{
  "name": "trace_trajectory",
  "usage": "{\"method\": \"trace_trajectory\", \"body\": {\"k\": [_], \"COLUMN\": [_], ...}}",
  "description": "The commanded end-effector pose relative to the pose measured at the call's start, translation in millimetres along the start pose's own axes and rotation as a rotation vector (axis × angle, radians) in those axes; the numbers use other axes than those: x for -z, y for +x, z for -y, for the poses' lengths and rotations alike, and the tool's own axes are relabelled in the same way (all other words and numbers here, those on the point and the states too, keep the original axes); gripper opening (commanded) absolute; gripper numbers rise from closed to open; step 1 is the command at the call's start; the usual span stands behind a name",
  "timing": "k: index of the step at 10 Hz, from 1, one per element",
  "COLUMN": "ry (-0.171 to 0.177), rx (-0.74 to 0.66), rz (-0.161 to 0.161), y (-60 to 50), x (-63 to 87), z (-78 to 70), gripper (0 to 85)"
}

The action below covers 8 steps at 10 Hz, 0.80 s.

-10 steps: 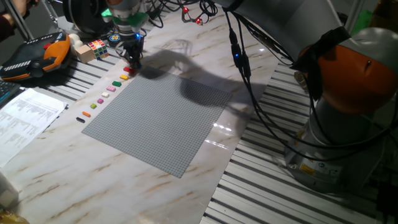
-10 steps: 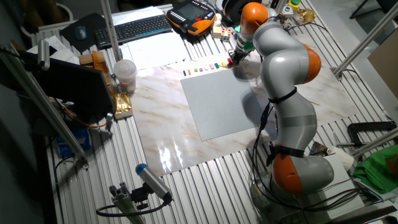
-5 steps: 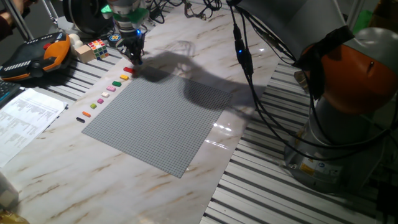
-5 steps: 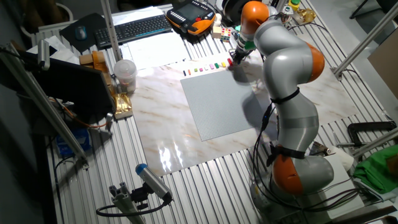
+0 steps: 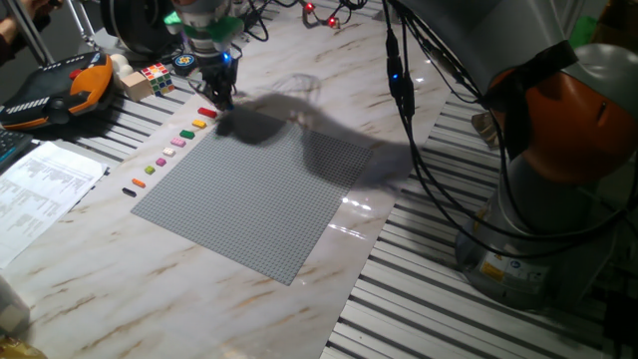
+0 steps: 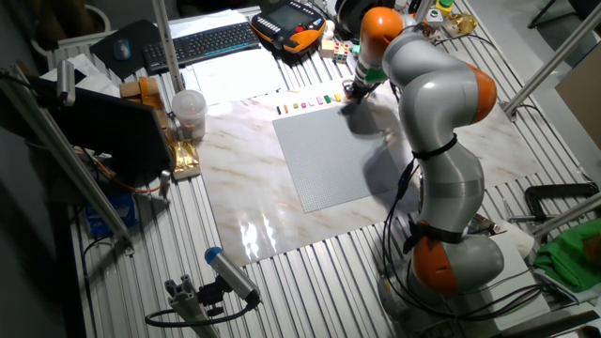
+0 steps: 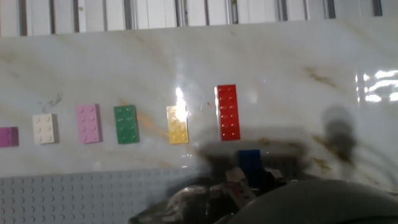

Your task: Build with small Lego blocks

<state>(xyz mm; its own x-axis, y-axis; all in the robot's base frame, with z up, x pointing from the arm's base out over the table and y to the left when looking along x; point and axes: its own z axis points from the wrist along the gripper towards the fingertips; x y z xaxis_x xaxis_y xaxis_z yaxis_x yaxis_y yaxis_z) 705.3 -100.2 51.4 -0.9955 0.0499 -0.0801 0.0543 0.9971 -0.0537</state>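
A row of small Lego blocks lies on the marble beside the grey baseplate (image 5: 264,184). In the hand view they are red (image 7: 227,112), yellow (image 7: 177,124), green (image 7: 126,124), pink (image 7: 88,123), white (image 7: 45,128) and purple (image 7: 7,136). The red one (image 5: 206,112) lies at the row's far end. My gripper (image 5: 221,98) hangs over the baseplate's far corner, just past the red block, and also shows in the other fixed view (image 6: 349,91). In the hand view a blue block (image 7: 250,158) sits between the blurred fingers, and the gripper (image 7: 249,173) looks shut on it.
A multicoloured puzzle cube (image 5: 155,77) and an orange-black pendant (image 5: 60,90) lie beyond the row. A paper sheet (image 5: 40,184) lies at the left. Black cables (image 5: 399,120) hang over the table's right side. A keyboard (image 6: 202,42) and a cup (image 6: 188,111) stand farther off.
The gripper has shifted slightly to the right along the baseplate's far corner. The row of blocks has not moved.
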Motion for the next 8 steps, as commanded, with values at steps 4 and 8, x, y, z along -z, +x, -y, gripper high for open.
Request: {"method": "trace_trajectory", "body": {"k": [4, 8], "ry": [-0.009, -0.015], "rx": [-0.004, 0.0], "rz": [-0.005, -0.009], "y": [9.3, 12.2], "x": [-8.4, -12.7], "z": [-5.9, -9.9], "gripper": [0.7, 0.7]}}
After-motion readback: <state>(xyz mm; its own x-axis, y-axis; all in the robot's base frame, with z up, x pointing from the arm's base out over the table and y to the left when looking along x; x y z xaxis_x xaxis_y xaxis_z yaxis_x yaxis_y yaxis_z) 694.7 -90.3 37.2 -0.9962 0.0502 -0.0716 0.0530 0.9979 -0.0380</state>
